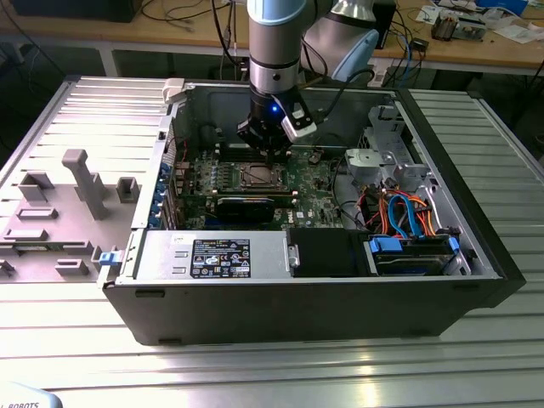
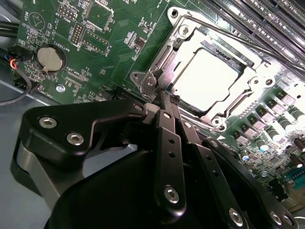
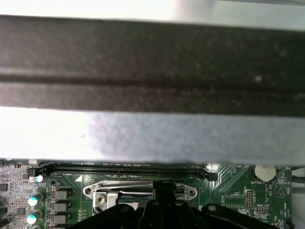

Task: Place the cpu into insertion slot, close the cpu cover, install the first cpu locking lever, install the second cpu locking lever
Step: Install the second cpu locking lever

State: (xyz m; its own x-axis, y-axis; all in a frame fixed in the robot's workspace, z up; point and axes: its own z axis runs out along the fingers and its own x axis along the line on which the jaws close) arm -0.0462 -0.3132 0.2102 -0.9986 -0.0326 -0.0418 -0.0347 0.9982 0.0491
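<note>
- The cpu (image 2: pixel 206 79) lay flat in the insertion slot (image 2: pixel 224 98) under the lowered cpu cover (image 2: pixel 188 36), its square edges aligned with the socket.
- The gripper (image 2: pixel 167 99) hovered at the socket's corner — fingers pressed together, holding nothing.
- 1 locking lever (image 2: pixel 248 40) ran alongside the memory slots (image 2: pixel 267 19).

Ribbed metal table (image 1: pixel 280 370), open computer case (image 1: pixel 340 310) on it — grey fixture tray (image 1: pixel 59 212) beside the case

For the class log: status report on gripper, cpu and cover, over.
Gripper shut, tips at cpu cover edge. Cpu seated in insertion slot, cover down. Nothing in the way.
</note>
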